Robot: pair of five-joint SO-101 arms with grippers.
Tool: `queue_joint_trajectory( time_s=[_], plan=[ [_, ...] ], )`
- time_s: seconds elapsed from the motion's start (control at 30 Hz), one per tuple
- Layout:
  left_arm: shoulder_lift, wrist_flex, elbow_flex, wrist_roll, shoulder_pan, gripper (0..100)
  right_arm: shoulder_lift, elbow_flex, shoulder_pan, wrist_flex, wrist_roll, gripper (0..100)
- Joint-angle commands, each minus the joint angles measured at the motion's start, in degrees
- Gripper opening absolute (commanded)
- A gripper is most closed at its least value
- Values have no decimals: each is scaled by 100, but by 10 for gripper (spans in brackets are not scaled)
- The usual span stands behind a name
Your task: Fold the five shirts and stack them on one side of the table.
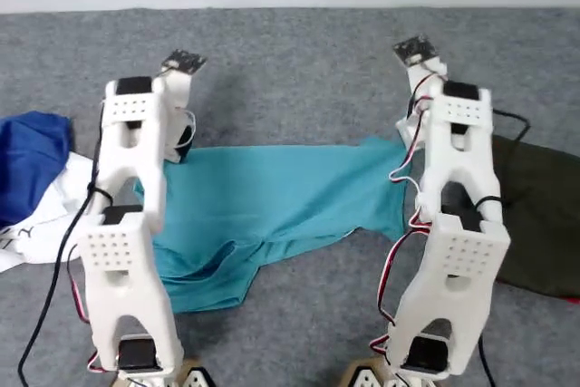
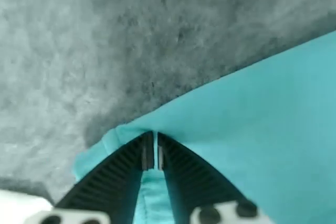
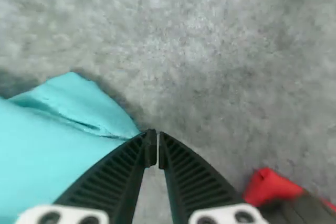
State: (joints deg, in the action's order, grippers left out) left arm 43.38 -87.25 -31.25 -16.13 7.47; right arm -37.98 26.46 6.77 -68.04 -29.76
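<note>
Grey, carpet-like worktop (image 1: pixel 299 70) carries a teal shirt (image 1: pixel 272 197) stretched flat between the two arms. The left pincer (image 2: pixel 151 153) is clamped tight on that shirt's edge, cloth bunched between its fingers. The right pincer (image 3: pixel 152 148) is closed at the shirt's opposite corner; whether it grips cloth, I cannot tell. A blue shirt (image 1: pixel 32 156) and a white shirt (image 1: pixel 45 215) lie heaped at the left, a dark green shirt (image 1: pixel 539 215) at the right.
</note>
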Motion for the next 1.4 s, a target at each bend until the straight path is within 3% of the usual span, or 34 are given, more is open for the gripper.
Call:
queue_joint_trajectory(
  time_s=[0.0, 0.13, 0.33, 0.5, 0.77, 0.9, 1.07, 1.17, 1.37],
  plan=[
    [9, -668, -1007, 35, -9, 26, 92, 826, -101, -699, -62, 13],
    [18, -1336, -1684, 18, 26, 26, 92, 1530, -418, -1631, -44, 17],
    [26, -1345, -1736, 26, 360, 76, 31, 2277, -541, -2510, -35, 65],
    [193, -1345, -1727, 62, 747, 179, -268, 2286, -505, -2721, 44, 236],
    [1108, -1310, -1771, 35, 782, 184, -1138, 2321, -549, -2229, 536, 247],
    [1495, -1301, -1780, 44, 747, 177, -1429, 2321, -541, -2088, 536, 235],
    [1635, -1266, -2070, -158, 695, 39, -1552, 2382, -532, -2000, 501, 14],
    [1591, -1266, -2237, -422, 589, 14, -1578, 2576, -514, -2070, 501, 24],
    [1644, -1187, -3240, -141, 598, 13, -1587, 3182, -453, -2009, 519, 10]
  ],
)
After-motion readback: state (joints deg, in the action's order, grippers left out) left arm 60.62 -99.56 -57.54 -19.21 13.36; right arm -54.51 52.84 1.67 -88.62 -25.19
